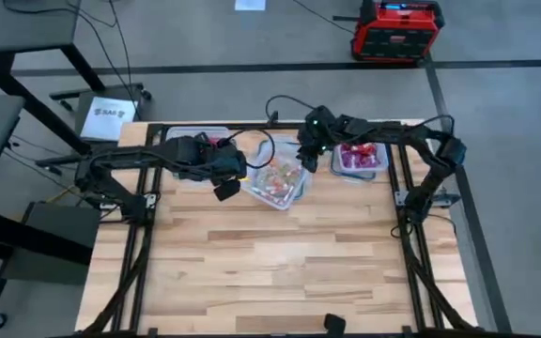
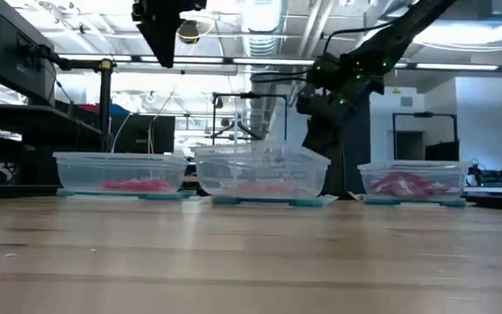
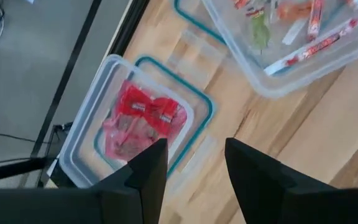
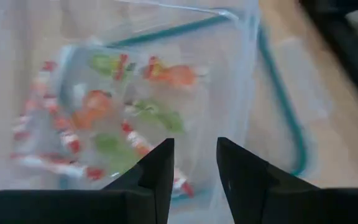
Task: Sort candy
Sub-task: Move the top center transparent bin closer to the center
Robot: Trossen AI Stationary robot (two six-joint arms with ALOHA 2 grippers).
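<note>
Wooden table [image 1: 280, 253] holds three tubs along its far edge. We should lower our right gripper [image 4: 192, 163], fingers parted and empty, squarely over one candy [image 4: 166, 74] in the middle tub [image 1: 278, 180], while the left gripper [image 3: 194, 163], also parted and empty, hovers above the table between the left and middle tubs.

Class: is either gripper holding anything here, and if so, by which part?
Nothing is held. The left gripper and right gripper are both open with empty gaps near the containers.

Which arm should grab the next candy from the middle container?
Right, probably. The right gripper hangs open at the right edge of the middle container. The left gripper, also open, faces the table beside the left container of red packets.
</note>
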